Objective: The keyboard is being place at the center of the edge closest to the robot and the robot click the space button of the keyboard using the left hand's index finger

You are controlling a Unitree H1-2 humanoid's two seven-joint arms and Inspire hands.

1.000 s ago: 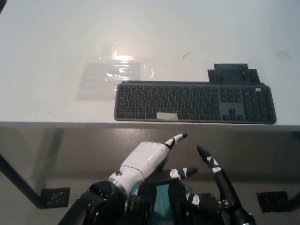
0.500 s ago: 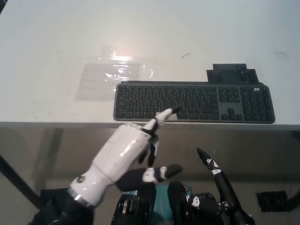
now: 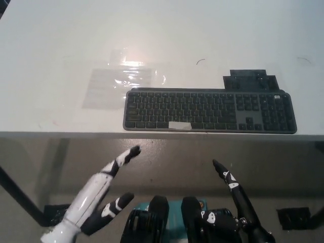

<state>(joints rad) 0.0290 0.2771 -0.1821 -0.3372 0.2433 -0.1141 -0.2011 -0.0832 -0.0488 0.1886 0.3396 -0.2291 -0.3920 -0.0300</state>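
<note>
A dark grey keyboard [image 3: 210, 111] lies along the near edge of the white table [image 3: 162, 40], right of centre. Its space bar [image 3: 179, 125] carries a pale strip of tape. My white left hand [image 3: 98, 195] is on the near side of the table edge at the lower left, open, with one finger stretched up and to the right, well short of the keyboard. My black right hand [image 3: 235, 195] rests low at the bottom right, one finger pointing up; the rest of it is cut off by the picture's edge.
A clear plastic sheet [image 3: 119, 83] lies on the table left of and behind the keyboard. A small dark block [image 3: 251, 79] sits just behind the keyboard's right part. Below the table edge lies brown floor with a table leg at the left.
My left hand has pulled back from the space bar, rising and moving to the left on the near side of the table edge. The keyboard and my right hand have stayed where they were.
</note>
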